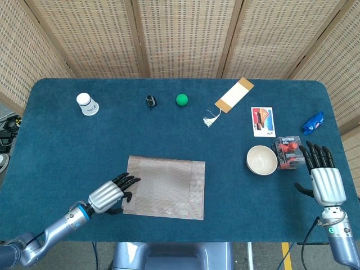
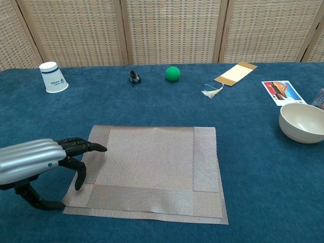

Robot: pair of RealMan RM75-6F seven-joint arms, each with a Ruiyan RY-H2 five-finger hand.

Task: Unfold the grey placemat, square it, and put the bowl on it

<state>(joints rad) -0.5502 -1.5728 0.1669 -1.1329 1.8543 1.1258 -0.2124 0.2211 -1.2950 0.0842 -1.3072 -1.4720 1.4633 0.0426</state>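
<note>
Grey placemat (image 2: 152, 169) folded double, flat on bench (image 1: 56, 146) near front edge. Left hand (image 2: 38, 161) at its left border, fingers (image 2: 83, 148) spread, empty, likely reaching to lift top layer. Bowl (image 1: 261, 160) well right. Right hand (image 1: 325, 179) idle, fingers spread.

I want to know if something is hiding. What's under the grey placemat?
Along the near edge of the grey placemat a second layer pokes out, so it is folded on itself, lying on the blue table. Whatever else lies beneath is covered.

White cup (image 1: 87, 104), black clip (image 1: 150, 100), green ball (image 1: 181, 99), bookmark (image 1: 234, 95), card (image 1: 262, 121)
</note>
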